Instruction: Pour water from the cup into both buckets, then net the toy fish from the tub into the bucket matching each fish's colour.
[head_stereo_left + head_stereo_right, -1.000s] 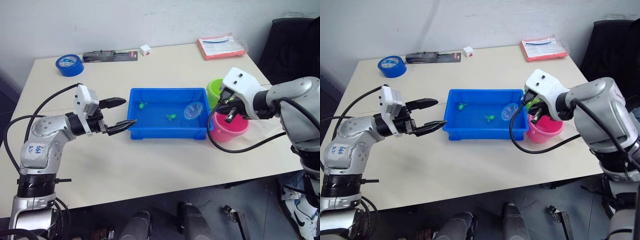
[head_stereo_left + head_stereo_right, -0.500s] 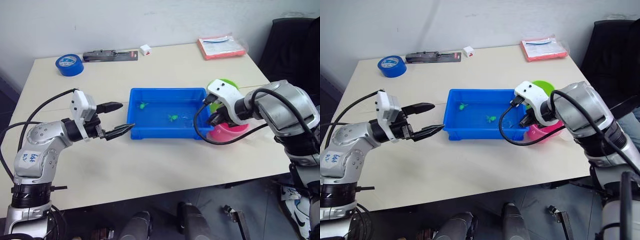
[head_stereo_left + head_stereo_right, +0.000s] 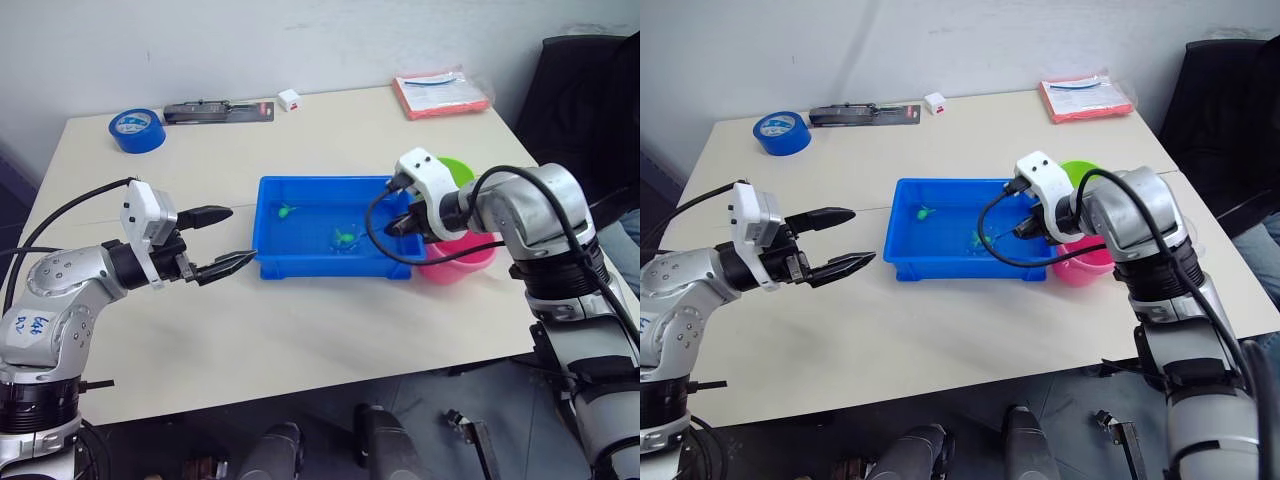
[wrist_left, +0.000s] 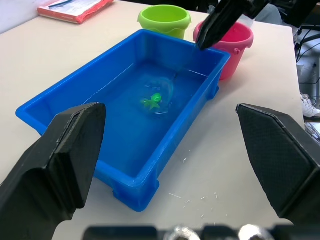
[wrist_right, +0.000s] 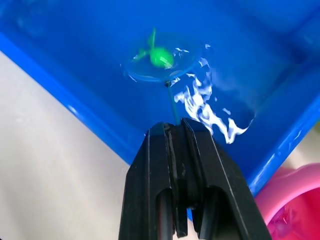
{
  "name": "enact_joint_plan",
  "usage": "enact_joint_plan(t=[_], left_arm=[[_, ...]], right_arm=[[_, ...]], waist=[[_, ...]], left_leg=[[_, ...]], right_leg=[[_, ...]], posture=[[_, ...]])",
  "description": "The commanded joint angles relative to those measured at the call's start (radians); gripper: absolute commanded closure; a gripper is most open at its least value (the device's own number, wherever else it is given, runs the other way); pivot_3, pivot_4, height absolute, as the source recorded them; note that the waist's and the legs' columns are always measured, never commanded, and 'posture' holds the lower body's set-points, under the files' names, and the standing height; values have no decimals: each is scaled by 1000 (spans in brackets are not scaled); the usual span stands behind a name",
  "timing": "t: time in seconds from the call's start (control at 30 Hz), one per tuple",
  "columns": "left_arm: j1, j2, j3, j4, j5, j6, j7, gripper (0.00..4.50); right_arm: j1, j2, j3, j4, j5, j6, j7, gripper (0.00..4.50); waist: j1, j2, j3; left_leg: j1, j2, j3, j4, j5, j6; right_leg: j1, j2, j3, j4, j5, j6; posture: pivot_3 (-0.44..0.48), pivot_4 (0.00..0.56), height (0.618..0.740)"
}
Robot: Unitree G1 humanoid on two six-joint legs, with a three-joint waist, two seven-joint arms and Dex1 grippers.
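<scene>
The right gripper (image 5: 175, 131) is pinching the net (image 5: 159, 64) handle, its hoop lying leftward around a green fish (image 4: 156, 99) mid-tub (image 3: 268, 262) (green bucket (image 4: 165, 19) far-right); the left gripper (image 3: 222, 241) is hanging spread wide.

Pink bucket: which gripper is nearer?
Right. The right gripper sits beside the pink bucket, over the tub's right end, holding the net. The left gripper hovers beyond the tub's left end.

Open table on the left, crowded on the right

Bare table (image 3: 300, 330) lies in front of the tub (image 3: 300, 262); the right gripper (image 3: 392, 226) with the net (image 4: 162, 95), the pink bucket (image 3: 462, 258) and the green bucket (image 4: 164, 19) block the tub's right end.
</scene>
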Motion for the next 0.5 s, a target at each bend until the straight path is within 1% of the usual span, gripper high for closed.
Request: enact_joint_plan(t=[0.03,0.33,0.5], left_arm=[[-43,10,0,6,-10,-18,-14,0],[-135,-14,-51,123,13,-64,-56,0],[-208,-38,-86,192,28,-100,-79,0]], right_arm=[[-13,12,-109,-63,51,43,-20,3715],[-6,17,-275,-133,108,95,-95,3715],[-4,-50,-339,-146,115,74,-125,3715]], waist=[[1,0,0],[0,0,0],[0,0,0]], left_leg=[[0,0,0,0,0,0],[0,0,0,0,0,0],[0,0,0,0,0,0]], right_leg=[[0,0,0,0,0,0],[0,0,0,0,0,0],[0,0,-1,0,0,0]], posture=[[0,150,740],[0,150,740],[0,150,740]])
